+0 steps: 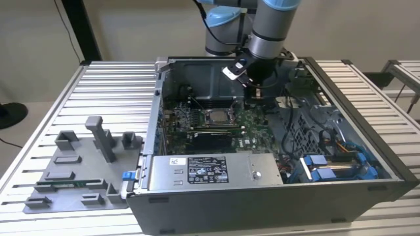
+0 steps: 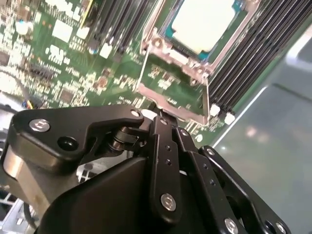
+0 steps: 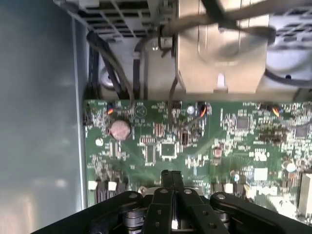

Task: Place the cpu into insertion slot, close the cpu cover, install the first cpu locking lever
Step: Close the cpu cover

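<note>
Gripper [image 1: 253, 97] is inside the case [image 1: 276, 204], hanging over the green board [image 3: 161, 146]. In both wrist views the fingers meet tip to tip w/ nothing between them: clenched, empty.

Cpu [image 2: 204, 22] sits flat in the socket area, silvery top up. Cpu cover [image 2: 170, 95] looks still open, swung up on the gripper's side, chip uncovered. The insertion slot is hidden under chip.

Key relation: cpu lies off the tool toward the exterior view's left and a bit nearer that cam. Tool tip is just beside the cover's edge, not over the chip, no contact that I can see. Can't pick out a locking lever, but the cover isn't latched.

Room is tight: black memory slots [image 2: 253, 53] flank the frame, cables [image 1: 288, 123] on the exterior view's right. Board lies flat on the case floor.
</note>
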Controlling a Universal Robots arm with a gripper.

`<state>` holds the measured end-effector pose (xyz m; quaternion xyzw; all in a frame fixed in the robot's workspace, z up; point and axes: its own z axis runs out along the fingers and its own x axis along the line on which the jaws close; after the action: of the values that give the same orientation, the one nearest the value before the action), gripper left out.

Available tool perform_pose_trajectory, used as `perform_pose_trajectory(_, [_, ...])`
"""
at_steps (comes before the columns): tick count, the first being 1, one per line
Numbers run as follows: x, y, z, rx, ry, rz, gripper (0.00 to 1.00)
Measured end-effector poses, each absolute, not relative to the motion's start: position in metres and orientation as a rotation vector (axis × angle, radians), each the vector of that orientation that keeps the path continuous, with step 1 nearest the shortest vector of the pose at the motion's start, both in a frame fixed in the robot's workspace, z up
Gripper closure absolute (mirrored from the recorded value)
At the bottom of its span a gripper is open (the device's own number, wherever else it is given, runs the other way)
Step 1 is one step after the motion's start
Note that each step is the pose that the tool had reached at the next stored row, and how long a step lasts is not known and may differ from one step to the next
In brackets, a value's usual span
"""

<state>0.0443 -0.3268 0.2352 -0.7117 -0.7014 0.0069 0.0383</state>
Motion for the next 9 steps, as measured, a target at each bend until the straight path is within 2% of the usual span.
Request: perform_pose_trajectory(9, [0.007, -0.327, 0.235, -2.193, -2.163, -0.003, 1.00])
